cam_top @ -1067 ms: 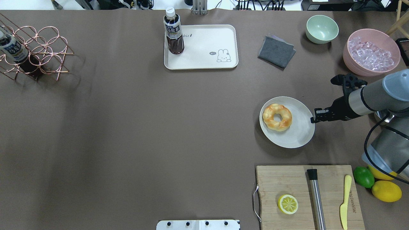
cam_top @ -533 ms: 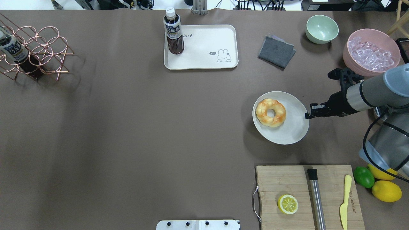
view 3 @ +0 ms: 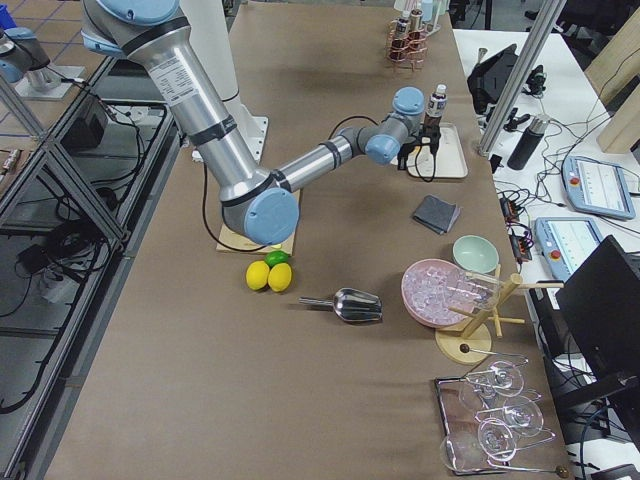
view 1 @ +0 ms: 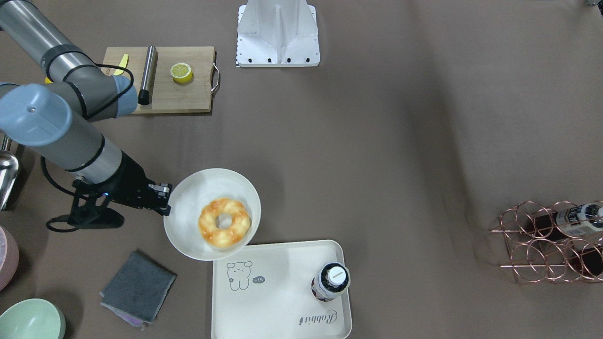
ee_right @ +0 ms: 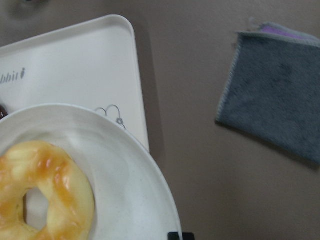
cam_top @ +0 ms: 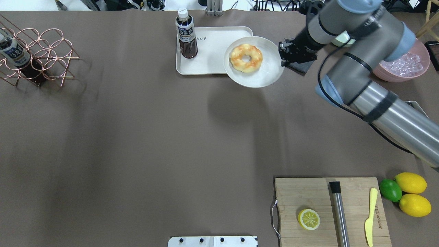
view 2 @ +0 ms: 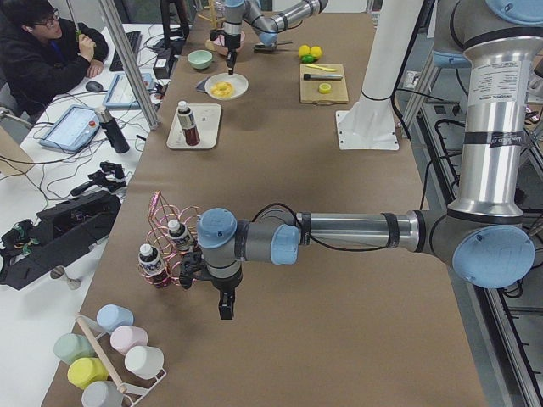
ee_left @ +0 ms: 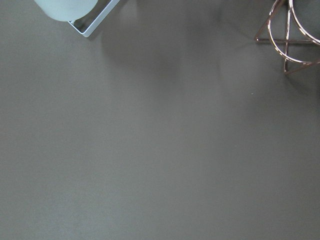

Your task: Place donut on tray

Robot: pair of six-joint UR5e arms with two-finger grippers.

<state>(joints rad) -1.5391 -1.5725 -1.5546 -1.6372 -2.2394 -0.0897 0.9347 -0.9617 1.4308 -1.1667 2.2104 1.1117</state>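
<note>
- One near arm's left gripper hangs by the copper rack; I cannot tell how its jaws stand.
- Farther off, the right gripper clamps the plate by its rim; the donut sits on that plate, which overlaps the tray at a corner.

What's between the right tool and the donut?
Only bare plate: the right tool grips its rim, the donut sits on it. Overhead view shows this.
</note>
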